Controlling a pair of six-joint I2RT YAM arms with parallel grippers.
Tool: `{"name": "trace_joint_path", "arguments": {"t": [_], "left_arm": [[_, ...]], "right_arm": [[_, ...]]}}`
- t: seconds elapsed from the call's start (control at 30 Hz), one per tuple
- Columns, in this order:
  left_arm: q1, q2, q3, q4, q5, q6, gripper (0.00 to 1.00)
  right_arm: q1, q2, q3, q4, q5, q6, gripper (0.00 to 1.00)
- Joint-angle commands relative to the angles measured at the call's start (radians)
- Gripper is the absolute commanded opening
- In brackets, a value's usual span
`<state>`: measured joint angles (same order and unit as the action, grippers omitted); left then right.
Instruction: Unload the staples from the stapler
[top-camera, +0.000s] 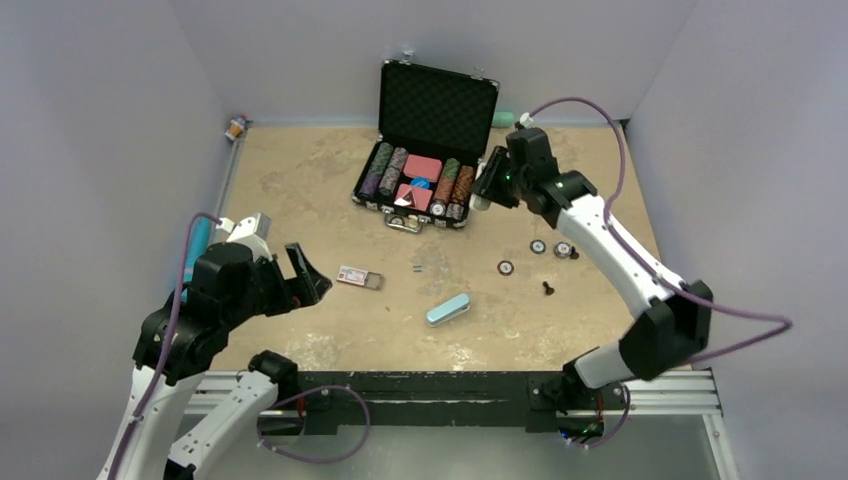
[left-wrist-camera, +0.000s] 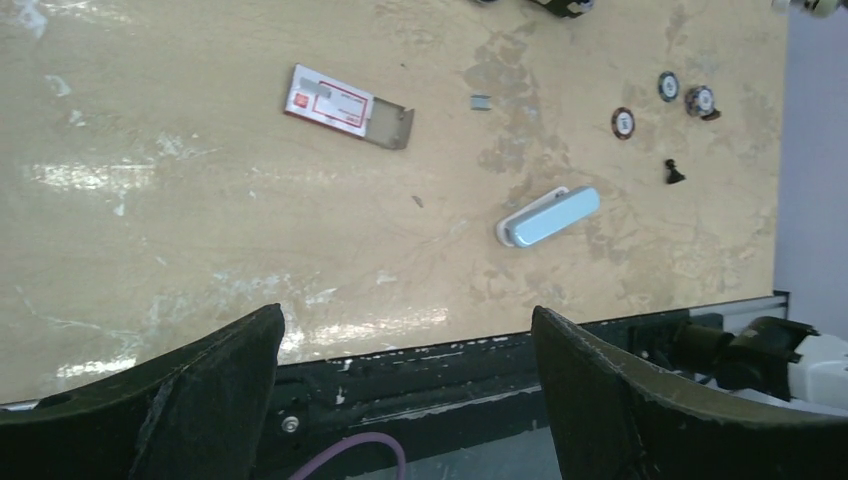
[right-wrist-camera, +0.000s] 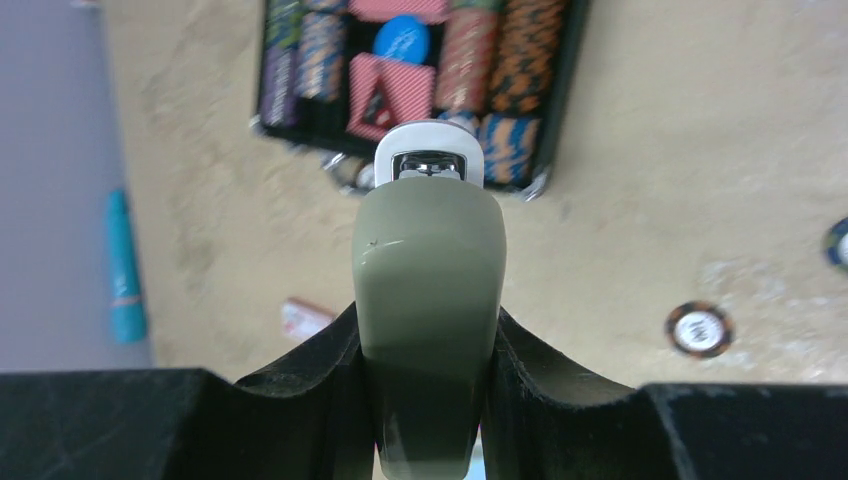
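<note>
Right gripper (right-wrist-camera: 428, 340) clamped on olive stapler (right-wrist-camera: 430, 250). Left gripper (left-wrist-camera: 405, 330) wide open, empty. Staples (left-wrist-camera: 480, 100) on table (left-wrist-camera: 200, 230), 11 o'clock of blue stapler (left-wrist-camera: 548, 216).

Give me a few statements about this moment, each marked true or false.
1. The right tool grips a green stapler. True.
2. The left tool holds the blue stapler. False: it is open and empty; that stapler lies on the table.
3. A small staple strip lies loose on the table. True.
4. The chip case is shut. False: its lid stands open.
</note>
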<state>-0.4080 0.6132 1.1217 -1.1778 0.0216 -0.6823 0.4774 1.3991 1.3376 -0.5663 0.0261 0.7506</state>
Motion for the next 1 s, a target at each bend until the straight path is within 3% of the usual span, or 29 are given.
{"name": "trace_joint_path", "arguments": {"t": [0.0,0.2,0.5,0.77,0.97], "left_arm": [[0.0,-0.048,-0.054,-0.015,-0.094,0.049,0.97],[0.0,-0.079,-0.1,-0.001,-0.108,0.035,0.97],[0.0,-0.05,-0.106,0.029,-0.104,0.011,0.96],[0.0,0.003,-0.105,0.078,-0.118,0.018,0.96],[0.0,0.091,-0.077,0.133,-0.081,0.048,0.95]], "right_arm": [[-0.074,0.211,0.143,0.027,0.166,-0.153,0.0],[-0.088,0.556,0.451,-0.094,0.315,-0.233,0.0],[-0.13,0.81,0.68,-0.074,0.321,-0.279,0.0],[-0.182,0.793,0.525,0.041,0.306,-0.363,0.0],[-0.191,0.804,0.441,0.117,0.152,-0.427,0.0]]}}
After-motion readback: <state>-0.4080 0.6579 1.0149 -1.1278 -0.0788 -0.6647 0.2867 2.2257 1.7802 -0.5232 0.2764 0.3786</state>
